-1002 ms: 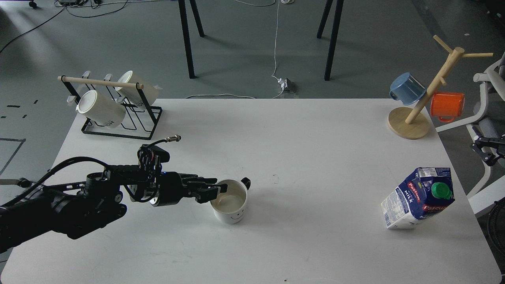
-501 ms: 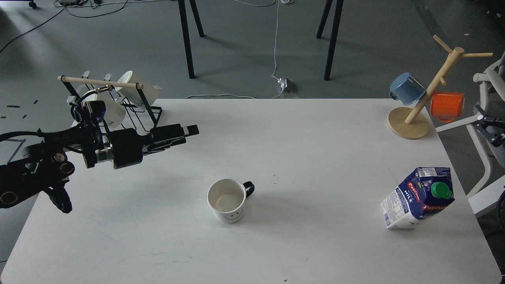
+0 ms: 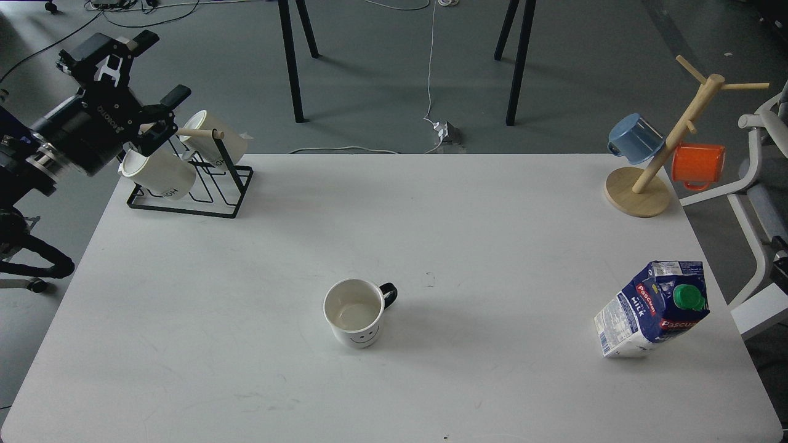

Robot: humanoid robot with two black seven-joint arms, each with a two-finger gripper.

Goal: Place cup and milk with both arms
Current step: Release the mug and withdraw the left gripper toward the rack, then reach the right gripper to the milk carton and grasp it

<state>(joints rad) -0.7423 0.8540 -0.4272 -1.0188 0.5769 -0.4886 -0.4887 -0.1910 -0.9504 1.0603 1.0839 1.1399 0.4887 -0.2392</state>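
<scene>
Cup (image 3: 356, 313): white mug with a black handle and a small smiley face on its side. It stands upright on the white table (image 3: 431, 221), a little left of the middle and toward the near edge. The handle points to the right and away. Nothing touches it, and the inside looks empty.

Milk (image 3: 652, 309): blue and white carton with a green round cap and red labels. It stands near the right edge of the table, well apart from the cup, and appears tilted in this view.

Left gripper (image 3: 157, 69): it is raised at the far left, above the table's far-left corner and well apart from the cup. Its 2 fingers are spread wide and hold nothing. The lower finger is in front of the wooden bar of the black wire rack (image 3: 191, 191).

Right gripper: only a small part of it shows at the right edge of the head view.

Rack: it holds 2 cream mugs (image 3: 161, 174) lying on their sides.

Wooden mug tree (image 3: 668, 147): it stands at the far-right corner with 1 blue cup (image 3: 634, 138) and 1 orange cup (image 3: 697, 165) hanging on it.
</scene>
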